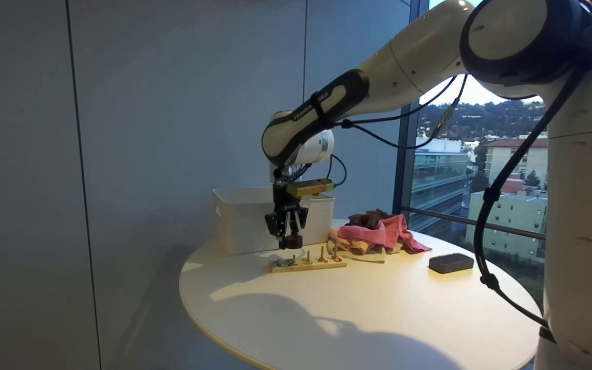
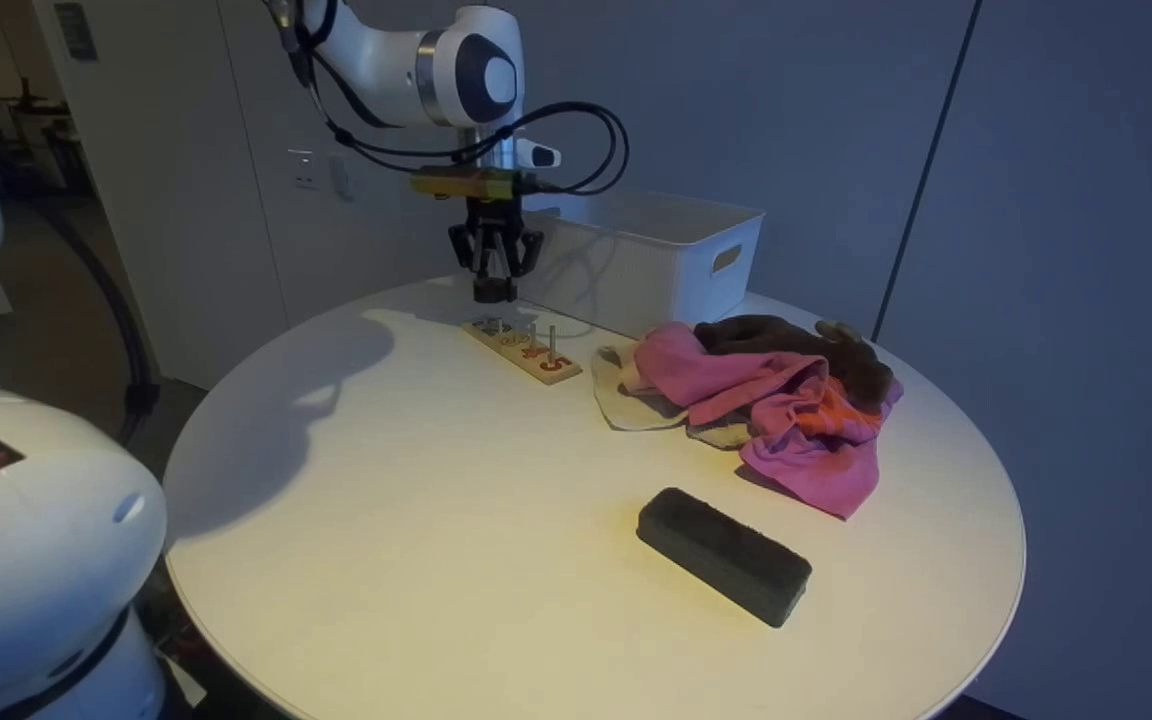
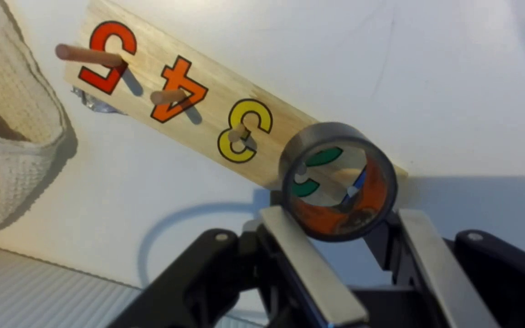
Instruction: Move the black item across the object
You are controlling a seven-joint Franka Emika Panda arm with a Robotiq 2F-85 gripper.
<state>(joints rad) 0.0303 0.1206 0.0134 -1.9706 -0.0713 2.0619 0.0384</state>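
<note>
Ring [image 1: 294,242] hangs above one end of strip [image 3: 212,117], clear of its pegs [image 3: 167,96]. Gripper [image 3: 337,216] clamps it by the sides, middle left unblocked, presumably so it can drop over one.

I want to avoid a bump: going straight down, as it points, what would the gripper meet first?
Probably the tan pegged strip, near its green figure: the gripper holds the black ring above that end. The exact contact spot is hard to judge.
</note>
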